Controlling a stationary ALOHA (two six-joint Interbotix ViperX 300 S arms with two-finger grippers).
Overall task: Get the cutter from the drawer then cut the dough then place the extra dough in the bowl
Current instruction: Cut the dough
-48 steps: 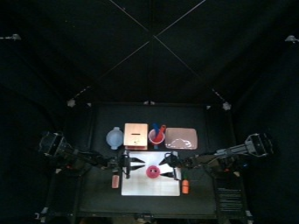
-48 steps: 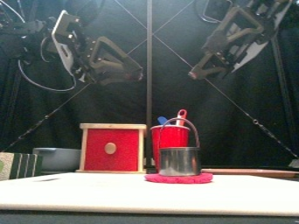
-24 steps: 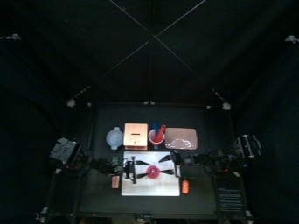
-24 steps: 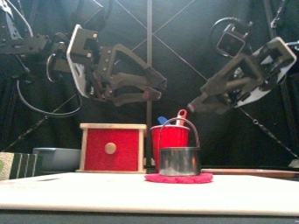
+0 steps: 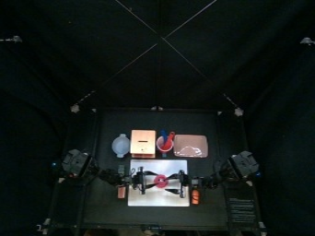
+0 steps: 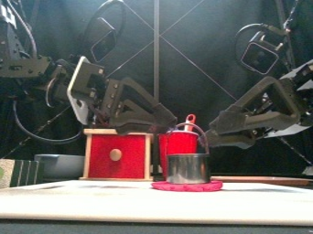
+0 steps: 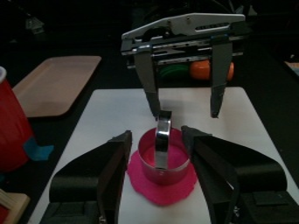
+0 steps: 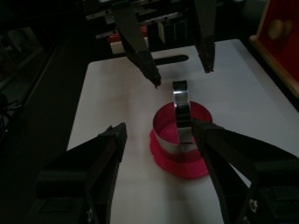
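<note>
Metal cutter (image 6: pixel 188 167) stands on the pink dough (image 6: pixel 188 186), mid white board (image 7: pixel 105 114) on the desk, so I'd say the cutting step is in hand. The left tool (image 8: pixel 183 75) and right tool (image 7: pixel 187 112) hang either side of it, facing each other, both spread wide and empty. Next, I reckon, one must grip the cutter and press straight down.
</note>
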